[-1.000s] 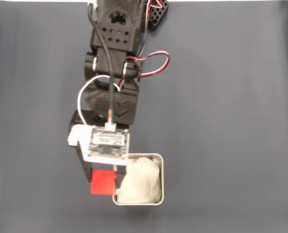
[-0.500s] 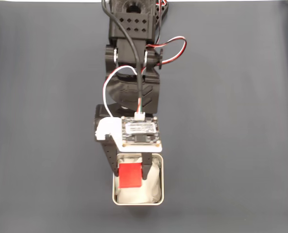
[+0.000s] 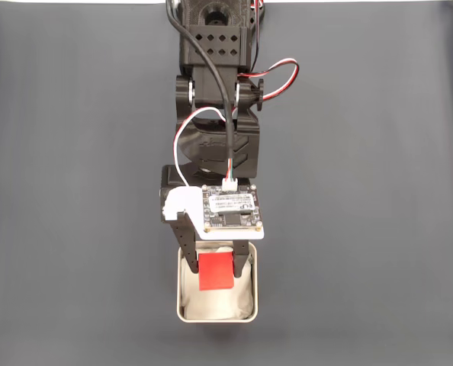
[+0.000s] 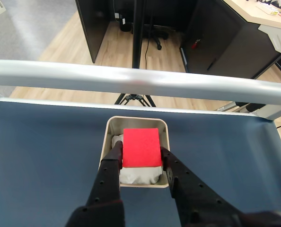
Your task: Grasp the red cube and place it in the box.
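Right now, from my remote seat, I read the fixed view from its left edge across: bare dark blue-grey table mat [image 3: 66,191] fills the left side, then the black arm [image 3: 215,84] comes down from twelve o'clock along the centre line, with a white-and-red wire loop [image 3: 276,72] curling off it toward two o'clock and a small circuit board [image 3: 230,210] riding on the wrist. Below the board sits the gripper [image 3: 214,268], its two black fingers [image 3: 187,248] closed on the red cube [image 3: 215,272], one pressed against each side face. The cube is held inside the outline of the box [image 3: 182,309], toward the twelve o'clock half of it, with the crumpled white lining [image 3: 225,303] showing at six o'clock beneath it. I cannot tell whether the cube rests on the lining or hangs just above it. To the right of the box the mat is bare again. In the wrist view, going left to right, I see the mat [image 4: 41,151], then the left finger [image 4: 109,172] touching the cube [image 4: 140,146], then the right finger touching its other side, the gripper [image 4: 140,158] clamped around it over the box [image 4: 105,137]. A silver rail [image 4: 60,73] crosses at twelve o'clock, with wooden floor [image 4: 60,47] and dark office furniture [image 4: 105,19] beyond.
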Robot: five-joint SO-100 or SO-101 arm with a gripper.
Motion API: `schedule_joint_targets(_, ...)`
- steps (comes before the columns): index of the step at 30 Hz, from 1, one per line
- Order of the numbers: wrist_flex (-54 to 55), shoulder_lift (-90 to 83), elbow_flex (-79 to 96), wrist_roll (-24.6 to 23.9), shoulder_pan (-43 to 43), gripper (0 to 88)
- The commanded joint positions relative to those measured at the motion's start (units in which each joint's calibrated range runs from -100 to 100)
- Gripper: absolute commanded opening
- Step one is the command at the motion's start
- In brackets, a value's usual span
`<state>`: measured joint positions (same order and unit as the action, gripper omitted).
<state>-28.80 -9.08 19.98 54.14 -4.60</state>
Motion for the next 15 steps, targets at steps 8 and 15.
schedule_joint_targets(8,3.06,-0.98,-0.64,-1.32,0.91,7.8)
schedule_joint_targets(15,3.39,-0.11,-1.19,-1.61,0.91,7.8)
